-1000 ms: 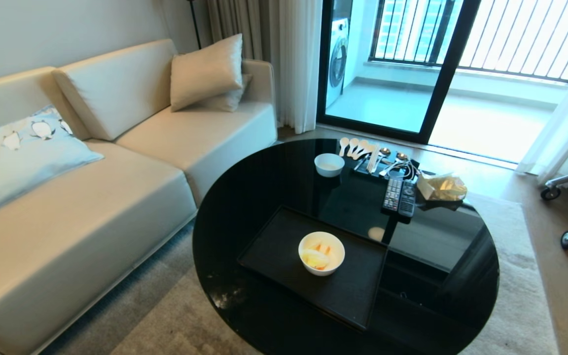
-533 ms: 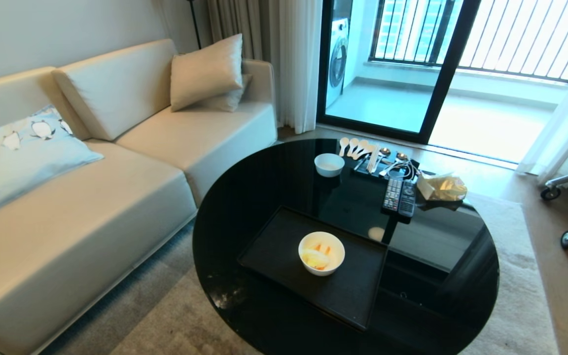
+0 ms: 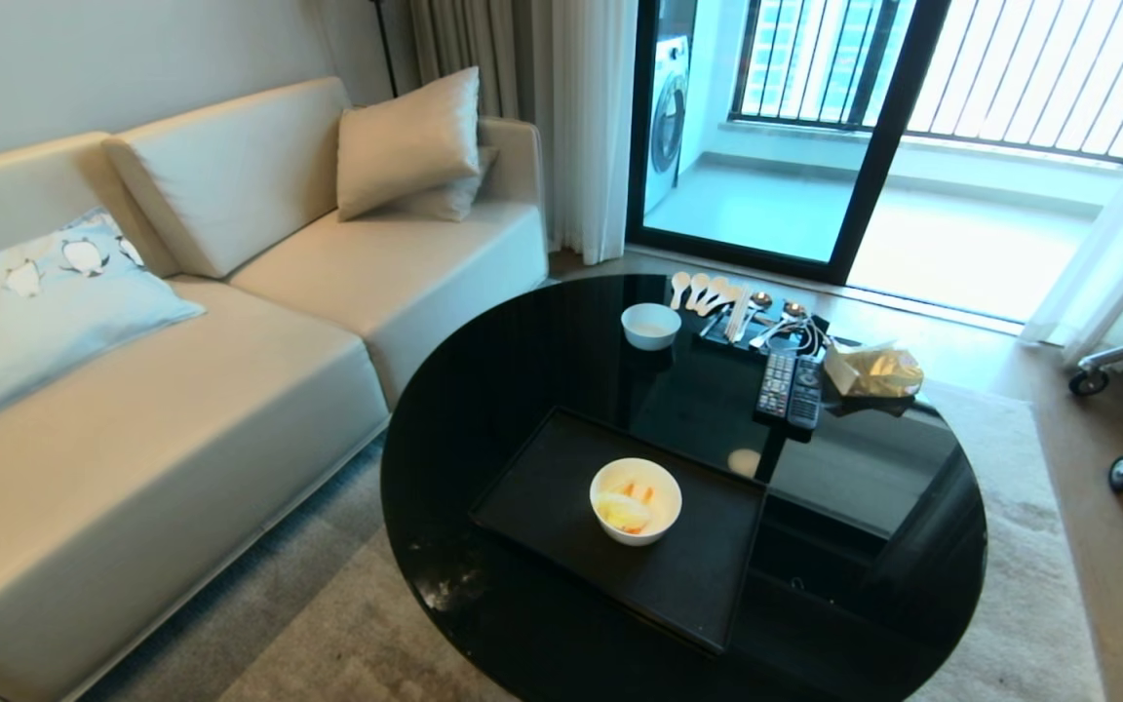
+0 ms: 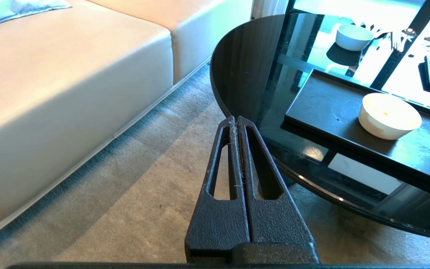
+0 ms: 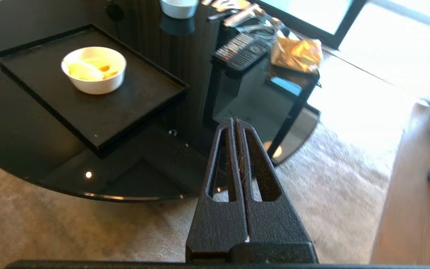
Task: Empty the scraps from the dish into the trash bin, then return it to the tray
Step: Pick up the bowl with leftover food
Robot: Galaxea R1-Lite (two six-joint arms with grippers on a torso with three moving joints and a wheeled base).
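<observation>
One dish (image 3: 636,500) on tray (image 3: 542,487), no legible writing

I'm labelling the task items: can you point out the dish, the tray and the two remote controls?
dish (image 3: 636,500), head view: on the scraps inside the bowl.
tray (image 3: 542,483), head view: bare floor left of the dish.
remote controls (image 3: 791,388), head view: where the pair meet, on the buttons.

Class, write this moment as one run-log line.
dish: on tray, scraps inside | left gripper: shut, empty | right gripper: shut, empty | trash bin: unseen
</observation>
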